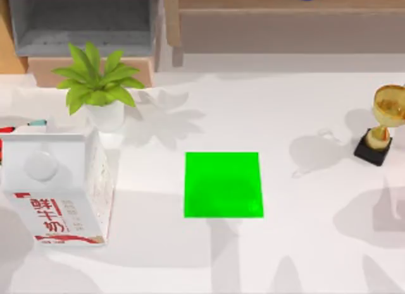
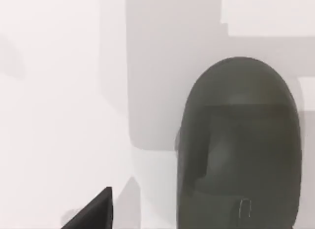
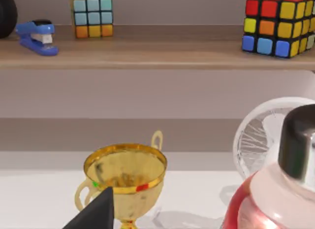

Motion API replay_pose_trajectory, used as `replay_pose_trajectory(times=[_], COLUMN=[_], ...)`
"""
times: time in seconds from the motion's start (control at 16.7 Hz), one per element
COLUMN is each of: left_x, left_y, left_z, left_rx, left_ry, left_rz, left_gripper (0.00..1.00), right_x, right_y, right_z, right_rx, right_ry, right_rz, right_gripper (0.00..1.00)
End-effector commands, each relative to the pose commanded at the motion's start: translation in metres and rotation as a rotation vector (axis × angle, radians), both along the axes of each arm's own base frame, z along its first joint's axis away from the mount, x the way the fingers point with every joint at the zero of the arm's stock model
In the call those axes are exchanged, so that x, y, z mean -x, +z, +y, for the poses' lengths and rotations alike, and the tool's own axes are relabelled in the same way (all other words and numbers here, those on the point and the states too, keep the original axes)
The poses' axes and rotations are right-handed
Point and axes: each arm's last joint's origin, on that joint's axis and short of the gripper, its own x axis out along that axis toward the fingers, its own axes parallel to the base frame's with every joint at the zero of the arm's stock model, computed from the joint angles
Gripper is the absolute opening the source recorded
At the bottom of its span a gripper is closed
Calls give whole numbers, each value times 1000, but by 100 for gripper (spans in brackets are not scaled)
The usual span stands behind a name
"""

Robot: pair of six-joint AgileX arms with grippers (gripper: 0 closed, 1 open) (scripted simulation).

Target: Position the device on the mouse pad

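Below left pincer, prob. device (image 2: 238,150), pad (image 1: 223,184) bare

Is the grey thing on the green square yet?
No, not yet. The top view shows the mouse pad bare on the white table. The left wrist view shows the device lying on plain white surface.

**White desk beneath a wooden shelf**

A white desk (image 1: 304,256) carries soft grey shadows. Behind it runs a wooden shelf (image 3: 147,54) against a plain grey-mauve wall (image 3: 147,93), and a grey cabinet (image 1: 76,22) stands at the far left.
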Motion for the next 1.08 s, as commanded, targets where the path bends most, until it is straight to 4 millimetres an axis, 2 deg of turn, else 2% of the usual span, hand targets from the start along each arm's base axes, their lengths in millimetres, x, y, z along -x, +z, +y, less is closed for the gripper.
replay_pose_trajectory(times=[0.24,0.36,0.54,1.08], left_x=[3,5,5,5], left_y=[-40,-47,-47,-47], left_z=[-2,-3,-3,-3], left_rx=[0,3,3,3], left_ry=[0,0,0,0], left_rz=[1,5,5,5], left_gripper=[100,100,100,32], right_x=[0,0,0,0], right_y=[0,0,0,0], right_z=[0,0,0,0], right_rx=[0,0,0,0], right_ry=[0,0,0,0], right_rz=[0,0,0,0], right_gripper=[100,100,100,100])
